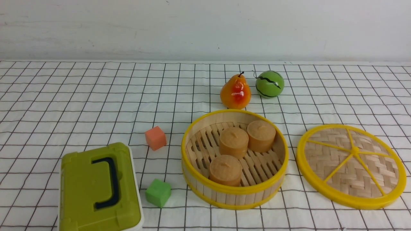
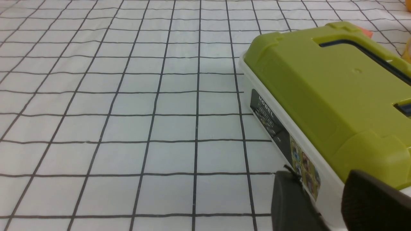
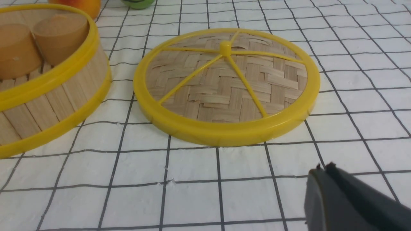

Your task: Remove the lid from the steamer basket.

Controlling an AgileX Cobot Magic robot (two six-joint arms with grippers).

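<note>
lid (image 1: 351, 166): lies flat on the checked cloth of the surface (image 1: 80, 96), to the right of the steamer basket, close beside it with a narrow strip of cloth between; woven bamboo face up, yellow rim and spokes showing.
steamer basket (image 1: 234, 189): stands open on the surface, right of centre, with its slatted floor showing.
contents: three tan round cakes (image 1: 233, 142) stand inside the basket, two toward the back, one toward the front.
right hand (image 3: 322, 170): seen only in the right wrist view, its dark fingers pressed together, holding nothing, low over the cloth and near the lid's rim without touching it.
left hand (image 2: 318, 192): seen only in the left wrist view, two dark fingers with a gap between them, empty, just beside the side wall of the olive-green box (image 1: 99, 189).
olive-green box: sits at the near left of the surface, lid on, dark handle folded flat.
orange cube (image 1: 155, 138): between box and basket, further back.
green cube (image 1: 158, 192): between box and basket, nearer.
toy pear (image 1: 235, 92): behind the basket.
green ball (image 1: 269, 84): just right of the pear, black zigzag line across it.
</note>
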